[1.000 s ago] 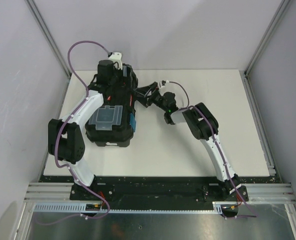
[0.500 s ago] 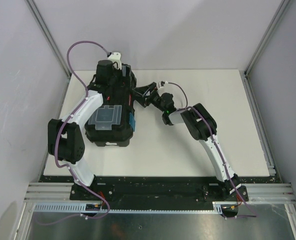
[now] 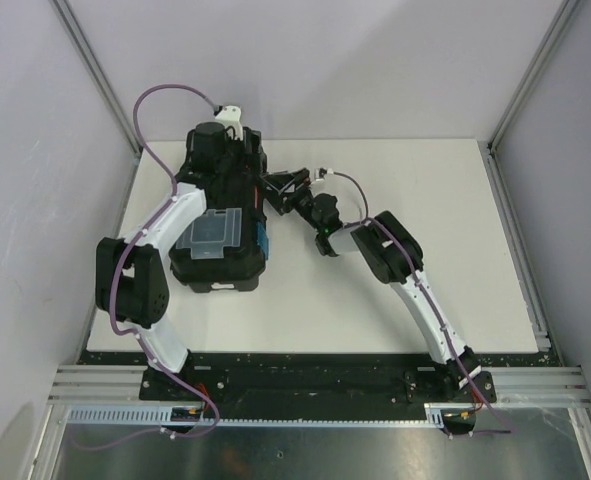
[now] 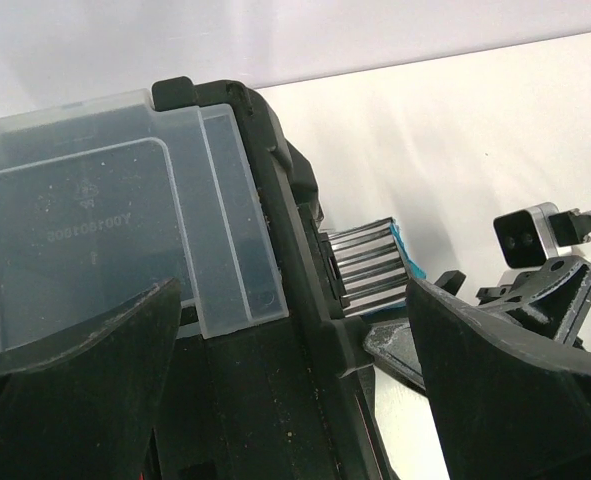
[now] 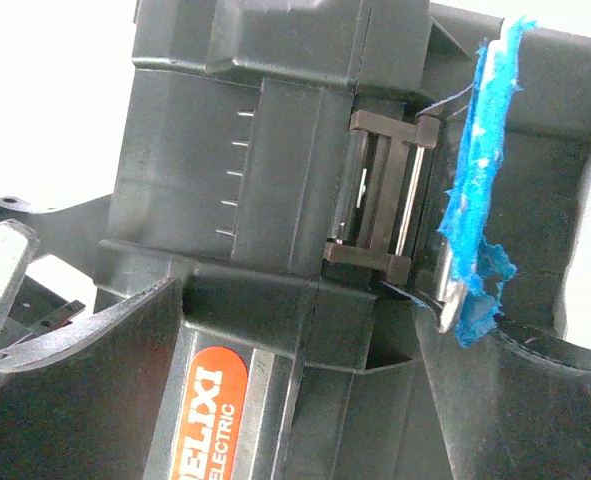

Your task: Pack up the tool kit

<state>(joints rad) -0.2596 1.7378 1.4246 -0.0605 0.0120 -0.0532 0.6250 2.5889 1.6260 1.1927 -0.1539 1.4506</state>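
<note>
The black toolbox (image 3: 220,250) lies closed on the left of the table, two clear lid compartments (image 3: 211,233) facing up. My left gripper (image 3: 230,172) is open above the box's far end. In the left wrist view (image 4: 295,400) its jaws spread wide over the lid, beside the far clear compartment (image 4: 105,220) and a blue-backed metal latch (image 4: 370,268). My right gripper (image 3: 278,190) is open against the box's right side. In the right wrist view (image 5: 295,400) its jaws straddle the box wall by the red label (image 5: 200,415), below the blue-taped latch (image 5: 480,200). No screwdrivers show.
A second blue latch (image 3: 263,241) sits on the box's right side nearer me. The white table (image 3: 425,180) has metal frame posts at its back corners and grey walls on both sides. The right wrist camera (image 4: 530,235) shows in the left wrist view.
My right arm has moved left, bringing its gripper up against the toolbox's right side. The left arm and the toolbox have stayed almost still.
</note>
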